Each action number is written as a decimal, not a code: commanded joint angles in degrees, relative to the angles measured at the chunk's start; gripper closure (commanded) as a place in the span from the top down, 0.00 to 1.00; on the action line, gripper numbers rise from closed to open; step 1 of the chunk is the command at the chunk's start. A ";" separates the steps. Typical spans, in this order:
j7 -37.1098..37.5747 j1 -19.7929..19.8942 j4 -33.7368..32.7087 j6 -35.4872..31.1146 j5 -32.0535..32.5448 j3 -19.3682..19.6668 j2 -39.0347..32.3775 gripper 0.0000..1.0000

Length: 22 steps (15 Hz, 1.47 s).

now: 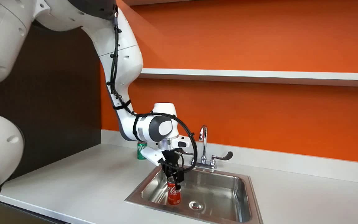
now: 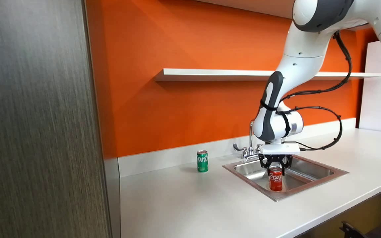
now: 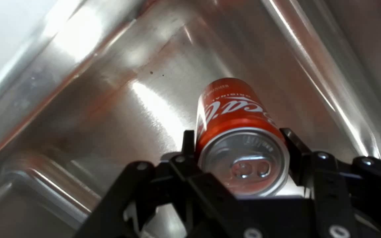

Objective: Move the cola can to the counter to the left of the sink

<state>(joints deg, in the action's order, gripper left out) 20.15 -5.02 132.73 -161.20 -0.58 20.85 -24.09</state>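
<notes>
I am gripping the cola can (image 1: 173,196) upright between my jaws inside the sink (image 1: 219,182), the drain (image 1: 195,205) lying at about four o'clock from the can in an exterior view.

cola can (image 2: 275,184): 1 | green can (image 2: 202,164): 1 | sink (image 1: 214,182): 1 | faucet (image 1: 204,151): 1 | fingers (image 3: 297,148): 2

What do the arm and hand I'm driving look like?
The arm is white with rounded segments and dark grey joint covers; black cables run along it, held by black straps. The hand is black, with linked fingers and silvery screw heads.
</notes>
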 commanded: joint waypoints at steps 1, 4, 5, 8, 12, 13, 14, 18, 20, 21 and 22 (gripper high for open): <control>3.36 -2.11 2.23 3.21 4.25 1.49 6.59 0.39; 5.30 -3.04 3.01 5.05 7.24 0.99 10.36 0.39; 5.84 -3.17 3.29 5.93 8.29 0.41 11.83 0.39; 7.25 -3.03 4.03 8.55 10.88 -1.95 15.75 0.39; 6.76 -1.96 4.66 11.81 10.66 -7.56 18.98 0.39; 6.58 -1.87 4.77 12.30 10.25 -8.98 19.25 0.39; 6.46 -1.91 4.93 12.62 10.09 -10.34 19.52 0.39; 6.28 -2.31 5.41 12.58 9.43 -14.83 18.90 0.39; 6.23 -2.60 5.83 12.23 9.18 -16.60 18.45 0.39; 6.25 -2.77 6.05 12.31 9.21 -17.38 18.32 0.39; 6.28 -2.95 6.24 12.20 9.19 -18.15 18.10 0.39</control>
<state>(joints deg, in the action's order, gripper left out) 25.40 -8.32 138.40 -150.12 8.59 5.22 -6.85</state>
